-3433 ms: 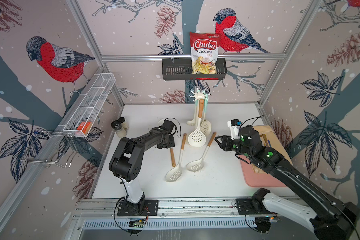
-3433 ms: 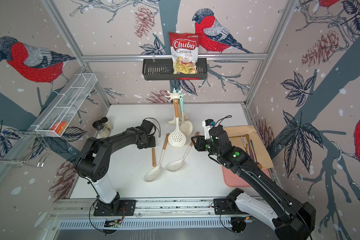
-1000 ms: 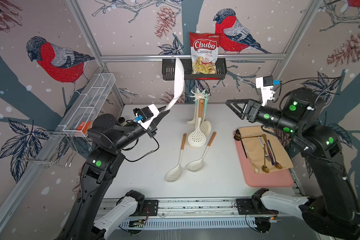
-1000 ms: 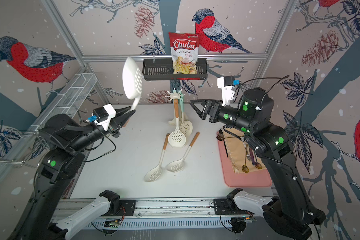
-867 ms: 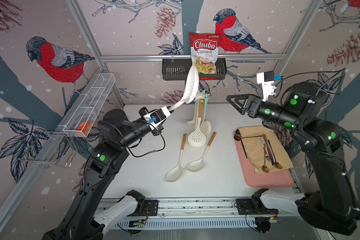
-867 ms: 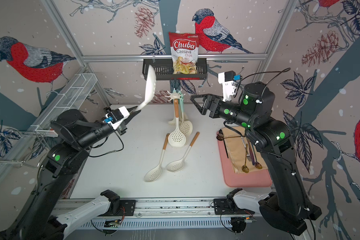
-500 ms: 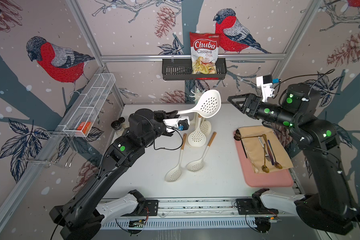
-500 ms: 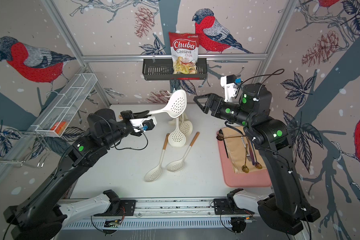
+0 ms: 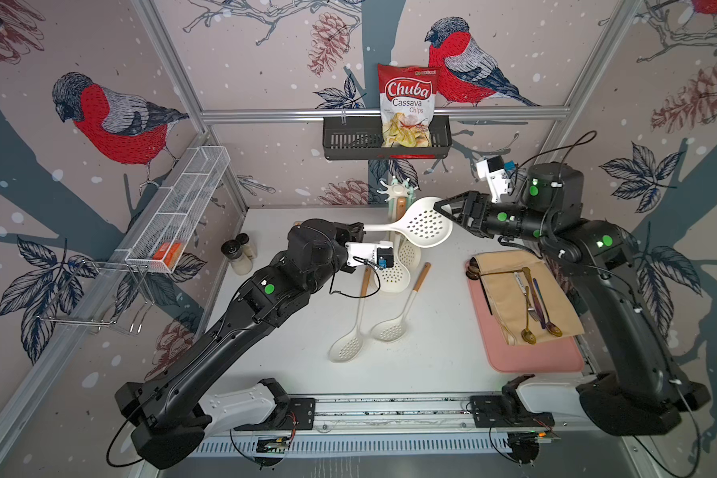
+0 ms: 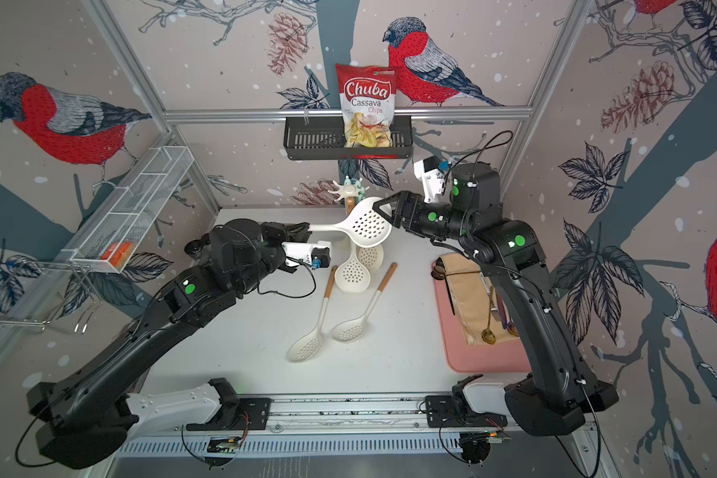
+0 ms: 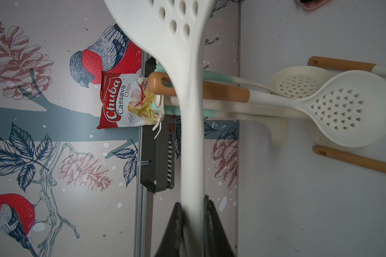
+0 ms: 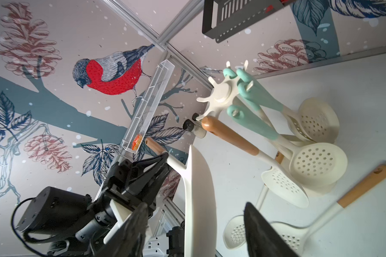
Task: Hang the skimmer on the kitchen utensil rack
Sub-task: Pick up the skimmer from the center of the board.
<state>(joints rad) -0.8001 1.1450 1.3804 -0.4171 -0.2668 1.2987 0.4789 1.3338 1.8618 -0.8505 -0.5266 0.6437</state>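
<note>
- The skimmer [image 9: 425, 225] is held level in mid-air at the centre of both top views; its bowl lies just right of and below the top of the rack [image 9: 395, 189]; it is not hung yet.
- The left gripper [image 9: 353, 228] is clamped tight on the white neck of the handle; the wooden end sticks out behind the jaws in the right wrist view.
- A second ago the skimmer was held upright, left of centre and high; it is now swung flat, and the bowl has been brought to the right gripper [image 9: 447, 213].
- The right gripper is spread; its fingers [image 12: 133, 225] are set either side of the bowl's rim, with gaps seen on both sides; nothing is gripped by it.
- A handover is judged to be in hand; once the bowl is taken, the handle end can be freed for a hook arm.
- Hung utensils [image 12: 230, 135] are already crowded on the rack; bare arms are seen on its left in the right wrist view.
</note>
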